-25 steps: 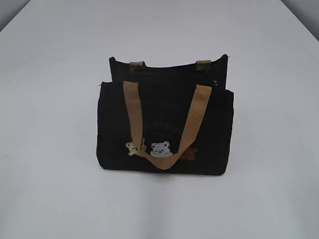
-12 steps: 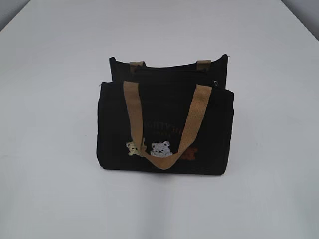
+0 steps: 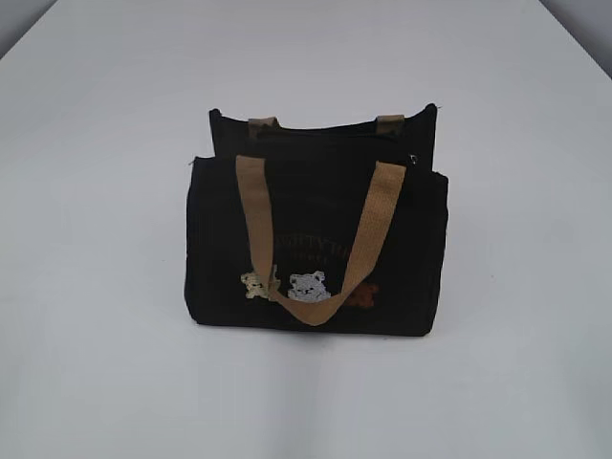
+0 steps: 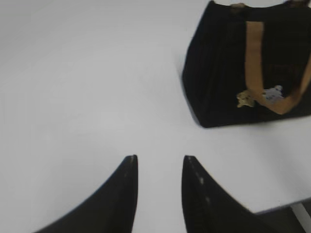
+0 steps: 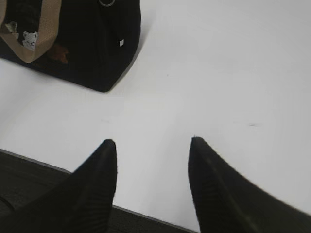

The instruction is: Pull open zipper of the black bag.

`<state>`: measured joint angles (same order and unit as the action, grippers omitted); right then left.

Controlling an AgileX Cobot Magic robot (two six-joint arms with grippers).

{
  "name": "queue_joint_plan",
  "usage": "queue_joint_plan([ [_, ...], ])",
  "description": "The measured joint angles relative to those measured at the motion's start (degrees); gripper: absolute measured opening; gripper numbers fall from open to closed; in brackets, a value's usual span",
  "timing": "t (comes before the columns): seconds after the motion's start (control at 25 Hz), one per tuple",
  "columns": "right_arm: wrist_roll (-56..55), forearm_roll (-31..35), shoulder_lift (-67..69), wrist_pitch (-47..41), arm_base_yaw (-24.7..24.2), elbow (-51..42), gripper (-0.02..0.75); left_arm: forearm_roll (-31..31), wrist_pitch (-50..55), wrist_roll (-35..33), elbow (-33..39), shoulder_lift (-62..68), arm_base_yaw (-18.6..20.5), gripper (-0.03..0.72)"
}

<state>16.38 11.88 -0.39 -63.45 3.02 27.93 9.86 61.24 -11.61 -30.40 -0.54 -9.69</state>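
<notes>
The black bag (image 3: 316, 239) stands upright on the white bench (image 3: 96, 191), ahead and right of the left hand (image 4: 159, 162), ahead and left of the right hand (image 5: 153, 145). Both hands hover empty with jaws apart, the left narrower, likely because no approach has begun. The zipper (image 3: 330, 134) runs along the top edge, its ring (image 5: 107, 2) at the end nearer the right hand, the likelier puller.

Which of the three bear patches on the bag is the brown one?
The right patch, partly hidden behind the handle. The middle patch is white and the left patch is cream.
</notes>
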Motion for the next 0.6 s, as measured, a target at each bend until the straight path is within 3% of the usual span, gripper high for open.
queue_joint_plan([
  [0.16,0.00,0.13,0.00,0.00,-2.51,-0.01,0.379,-0.06,-0.06,0.00,0.00,0.00,8.37,0.236],
  [0.6,0.00,0.29,0.00,0.00,-2.70,-0.01,0.379,-0.06,-0.06,0.00,0.00,0.00,8.38,0.236],
])
